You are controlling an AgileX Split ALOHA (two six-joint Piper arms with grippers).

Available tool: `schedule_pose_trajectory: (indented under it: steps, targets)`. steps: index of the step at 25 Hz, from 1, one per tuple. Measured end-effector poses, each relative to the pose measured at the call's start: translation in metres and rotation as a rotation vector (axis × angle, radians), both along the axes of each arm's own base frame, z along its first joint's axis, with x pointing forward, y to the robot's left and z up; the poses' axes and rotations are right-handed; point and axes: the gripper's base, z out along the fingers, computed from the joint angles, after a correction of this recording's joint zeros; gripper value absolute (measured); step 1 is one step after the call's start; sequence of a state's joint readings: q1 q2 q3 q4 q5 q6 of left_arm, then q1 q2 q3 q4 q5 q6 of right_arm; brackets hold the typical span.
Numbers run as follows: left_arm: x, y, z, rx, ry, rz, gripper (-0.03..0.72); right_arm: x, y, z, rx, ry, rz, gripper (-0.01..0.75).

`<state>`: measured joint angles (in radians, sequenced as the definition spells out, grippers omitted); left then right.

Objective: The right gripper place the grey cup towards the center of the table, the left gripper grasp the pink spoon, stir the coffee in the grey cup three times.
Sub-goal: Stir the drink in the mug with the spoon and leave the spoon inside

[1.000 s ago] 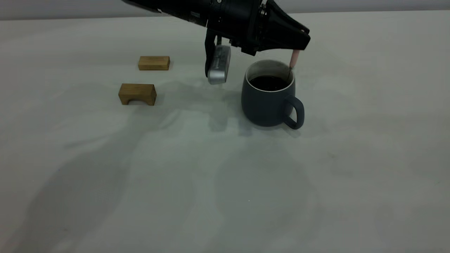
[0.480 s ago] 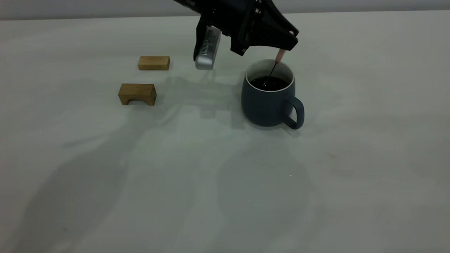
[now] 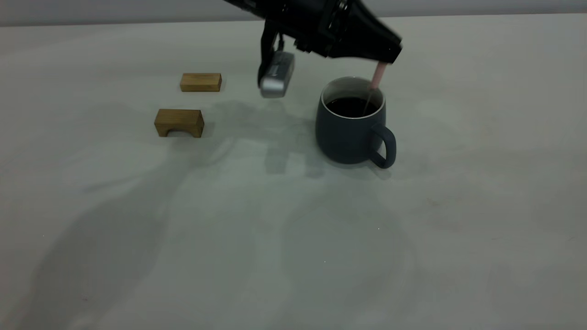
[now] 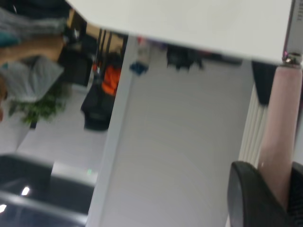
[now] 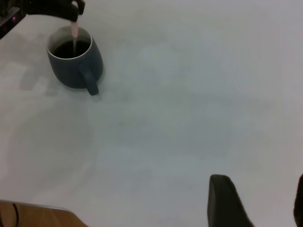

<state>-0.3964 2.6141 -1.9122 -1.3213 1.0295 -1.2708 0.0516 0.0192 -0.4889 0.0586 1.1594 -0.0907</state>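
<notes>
The grey cup [image 3: 351, 133] stands upright near the middle of the table [image 3: 293, 238], handle toward the front right, with dark coffee [image 3: 351, 106] inside. My left gripper [image 3: 390, 55] hovers just above the cup's right rim, shut on the pink spoon [image 3: 378, 75]; the spoon's metal neck dips into the coffee on the right side. The left wrist view shows the pink spoon [image 4: 279, 137] pinched between the dark fingers [image 4: 253, 198]. In the right wrist view the grey cup [image 5: 73, 61] sits far off, and my right gripper [image 5: 258, 201] hangs open over bare table, holding nothing.
Two small brown wooden blocks lie left of the cup: a flat one [image 3: 201, 82] farther back and an arched one [image 3: 179, 122] nearer. The left arm's silver wrist camera [image 3: 276, 80] hangs between the blocks and the cup.
The left gripper has swung the spoon round inside the cup: from the right rim, to the middle, and now back to the right side. The cup has stayed put.
</notes>
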Motion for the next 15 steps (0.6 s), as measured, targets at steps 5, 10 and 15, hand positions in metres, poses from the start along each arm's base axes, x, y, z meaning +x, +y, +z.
schedule_pose_trajectory:
  steps: [5, 10, 15]
  targets:
    - [0.006, 0.011, -0.007, 0.084, -0.066, 0.003, 0.173, 0.000, 0.000, 0.000, 0.000, 0.000, 0.000, 0.389]
    - [0.012, 0.011, -0.005, 0.058, -0.238, -0.018, 0.173, 0.000, 0.000, 0.000, 0.000, 0.000, 0.000, 0.389]
    - [0.010, 0.005, 0.003, -0.055, -0.211, -0.007, 0.173, 0.000, 0.000, 0.000, 0.000, 0.000, 0.000, 0.389]
